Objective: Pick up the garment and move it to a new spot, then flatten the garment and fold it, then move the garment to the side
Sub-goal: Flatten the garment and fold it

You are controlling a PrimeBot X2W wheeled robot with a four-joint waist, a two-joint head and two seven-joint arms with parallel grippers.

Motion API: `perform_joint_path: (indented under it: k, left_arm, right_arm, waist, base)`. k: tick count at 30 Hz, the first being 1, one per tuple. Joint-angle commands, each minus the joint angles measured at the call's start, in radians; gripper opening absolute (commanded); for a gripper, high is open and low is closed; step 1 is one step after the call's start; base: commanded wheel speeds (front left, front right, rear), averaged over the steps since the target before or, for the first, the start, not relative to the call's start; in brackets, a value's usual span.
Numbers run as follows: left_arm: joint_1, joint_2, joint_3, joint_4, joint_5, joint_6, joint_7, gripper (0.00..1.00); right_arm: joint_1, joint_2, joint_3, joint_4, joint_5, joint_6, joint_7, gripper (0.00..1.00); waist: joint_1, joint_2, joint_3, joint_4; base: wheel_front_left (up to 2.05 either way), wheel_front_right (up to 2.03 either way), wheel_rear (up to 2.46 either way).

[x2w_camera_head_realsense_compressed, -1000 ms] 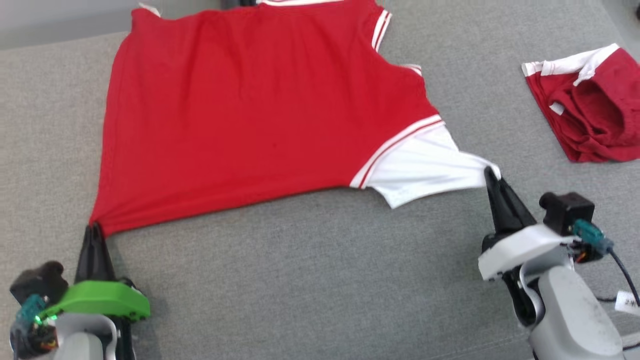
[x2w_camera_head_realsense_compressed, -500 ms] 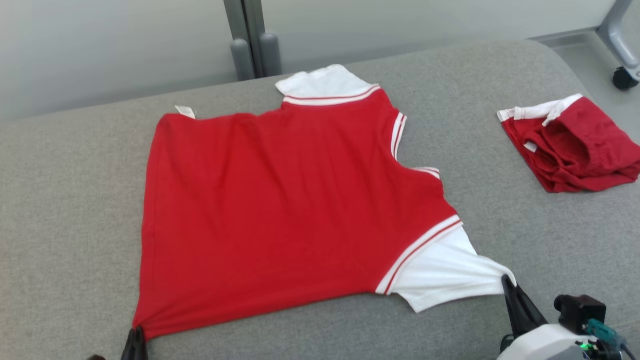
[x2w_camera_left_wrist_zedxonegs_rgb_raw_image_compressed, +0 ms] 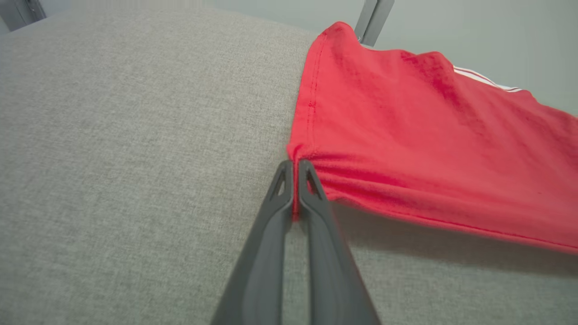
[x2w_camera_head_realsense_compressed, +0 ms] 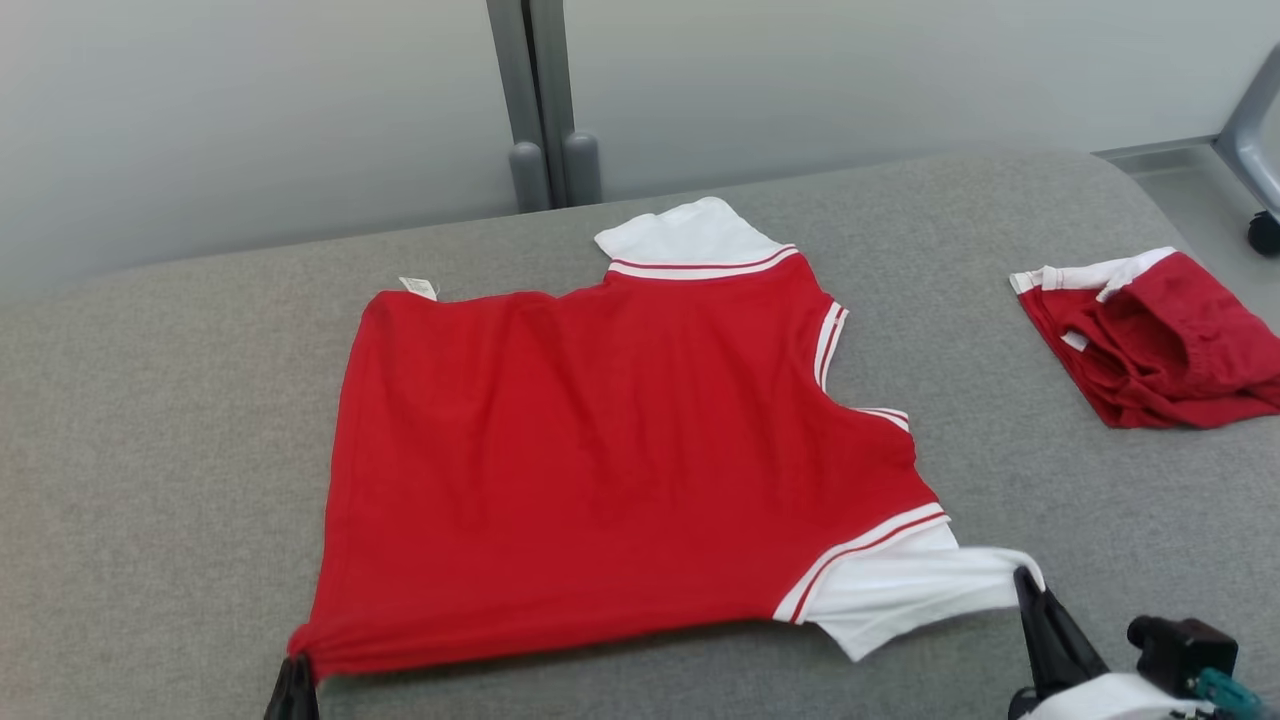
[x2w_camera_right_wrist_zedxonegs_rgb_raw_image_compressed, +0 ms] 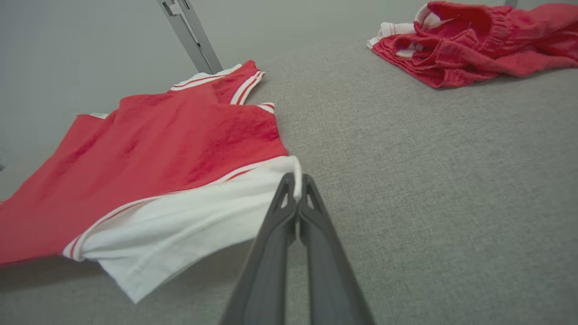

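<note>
Jaws of the left gripper (x2w_camera_left_wrist_zedxonegs_rgb_raw_image_compressed: 295,166) are closed, pinching the red hem corner (x2w_camera_head_realsense_compressed: 310,645) of the garment (x2w_camera_head_realsense_compressed: 600,450), in front of the grey post (x2w_camera_head_realsense_compressed: 545,100) and to its left. The garment, a red shirt with white trim, lies spread on the padded surface (x2w_camera_head_realsense_compressed: 150,450) directly in front of the post. Its far sleeve points towards the post. Its near edge is held just off the surface, with a shadow beneath it in both wrist views. In front of the post and to its right, the right gripper (x2w_camera_head_realsense_compressed: 1030,592) is likewise clamped shut on the tip of the white sleeve (x2w_camera_head_realsense_compressed: 900,590), which is drawn out into a point. Further right of the post, a second red garment (x2w_camera_head_realsense_compressed: 1160,340) lies crumpled, well apart from the shirt.

Change over the last second: the head camera has tilted upward, bringing the post and the wall (x2w_camera_head_realsense_compressed: 250,120) into view. Both pinches have stayed on the same two corners, and the cloth remains taut between them. Interpretation: relocation and flattening appear complete and the first fold is under way. Folding and the move aside are not yet done.
</note>
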Motion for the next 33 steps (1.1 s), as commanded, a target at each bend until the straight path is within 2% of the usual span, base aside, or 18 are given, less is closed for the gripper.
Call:
perform_joint_path:
  k: [1,8,19,33]
  left_arm:
    - [-0.035,0.007,-0.004,-0.023,0.013,0.003,-0.003,0.0]
    - [-0.173,0.007,-0.041,-0.044,0.034,0.003,-0.003,0.0]
    - [-0.421,0.02,-0.035,0.076,0.106,0.003,-0.003,0.0]
    - [-0.545,0.045,-0.026,0.139,0.123,0.003,-0.003,0.0]
  right_arm:
    - [-0.035,-0.001,-0.003,-0.021,0.004,-0.002,-0.005,0.0]
    - [-0.203,0.007,0.007,-0.042,-0.01,-0.002,-0.005,0.0]
    - [-0.533,0.013,0.011,0.126,-0.094,-0.002,-0.005,0.0]
    - [-0.69,0.022,-0.022,0.216,-0.183,-0.002,-0.005,0.01]
  waist:
    - [0.0001,-0.0001,0.016,0.001]
    - [0.0001,-0.0001,0.085,0.002]
    - [0.0001,-0.0001,0.225,0.01]
    - [0.0001,-0.0001,0.308,0.019]
  base:
    - [0.0,0.0,0.0]
    - [0.0,0.0,0.0]
    - [0.0,0.0,0.0]
    - [0.0,0.0,0.0]
